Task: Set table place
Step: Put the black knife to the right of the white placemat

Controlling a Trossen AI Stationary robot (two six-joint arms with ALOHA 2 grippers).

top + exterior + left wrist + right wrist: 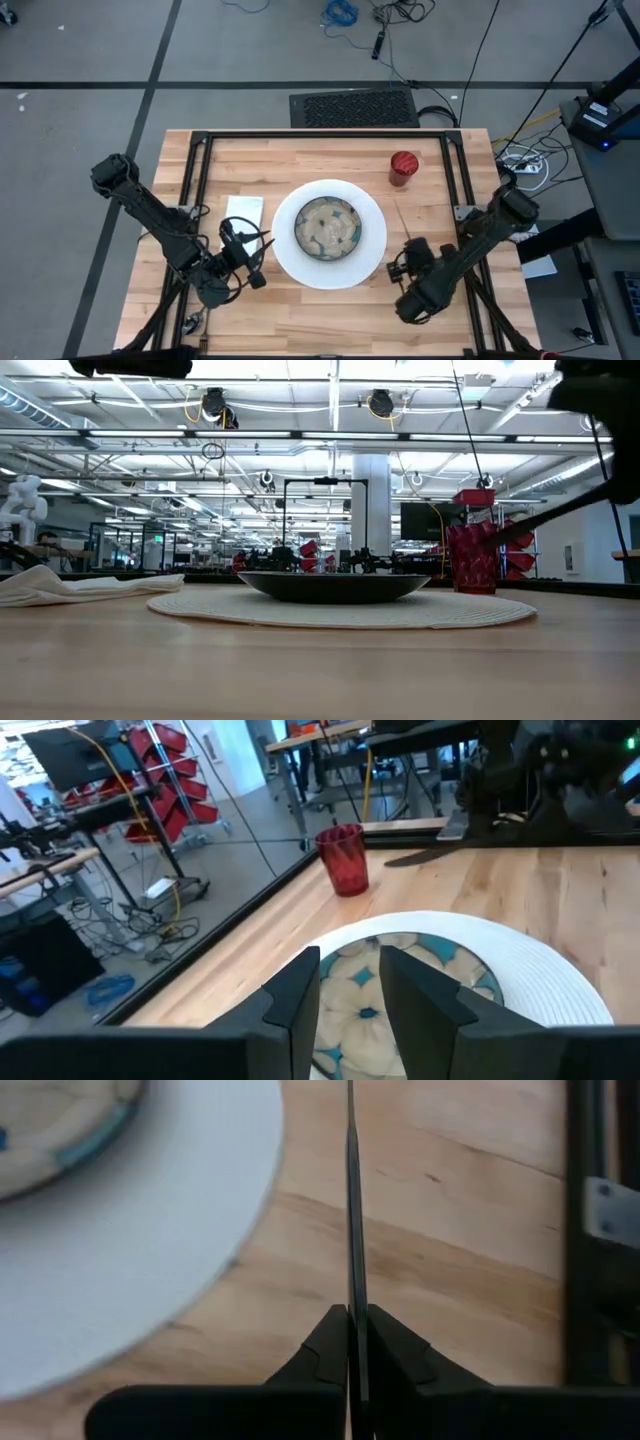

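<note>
A big round white placemat [372, 250] lies at the table's middle with a patterned beige-blue bowl [327, 227] on it. A white napkin [243, 210] lies flat to the placemat's left. A small red cup [403, 168] stands upright at the far right. My right gripper [409, 249] is right of the placemat, shut on a thin dark piece of cutlery [400, 215]. My left gripper [258, 262] hovers at the placemat's near-left rim, open and empty, its fingers [300, 995] pointing over the bowl [360, 1005] toward the cup [342, 858]. My right gripper pinches the dark cutlery piece at its near end [352, 1295] between its two fingers. The fingers come from the table's near side and lie along the piece. It runs straight out ahead of them toward the far edge, seen edge-on, beside the placemat's right rim [150, 1230].
A black metal frame [195, 180] runs over the table on both sides and across the back. Bare wood lies between the placemat and the near edge. The arms' bases stand at the table's left and right edges.
</note>
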